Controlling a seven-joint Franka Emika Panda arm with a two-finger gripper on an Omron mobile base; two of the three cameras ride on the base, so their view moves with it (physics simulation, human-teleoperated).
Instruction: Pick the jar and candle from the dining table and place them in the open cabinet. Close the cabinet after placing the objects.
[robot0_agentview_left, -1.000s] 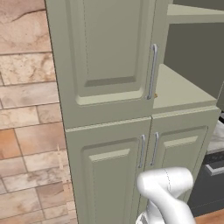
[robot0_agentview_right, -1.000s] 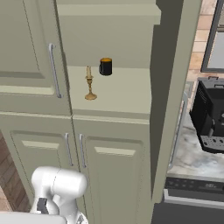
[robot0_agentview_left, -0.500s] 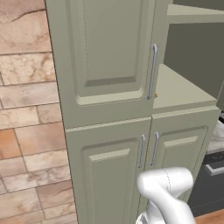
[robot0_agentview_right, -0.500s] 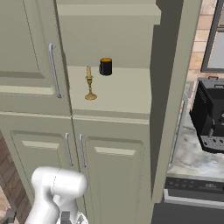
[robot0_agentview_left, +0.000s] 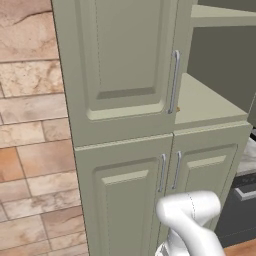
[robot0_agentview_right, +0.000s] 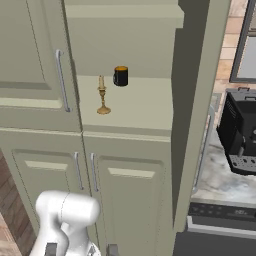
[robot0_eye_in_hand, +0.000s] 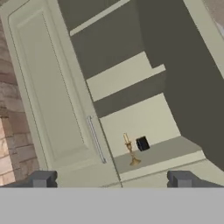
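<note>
Hand view: my hand (robot0_eye_in_hand: 110, 179) is spread wide and empty, facing the cabinet (robot0_agentview_right: 125, 165). Candle (robot0_agentview_right: 103, 97) stands on its shelf (robot0_agentview_right: 135, 107). I judge the jar is there too, so closing the cabinet comes next.
</note>
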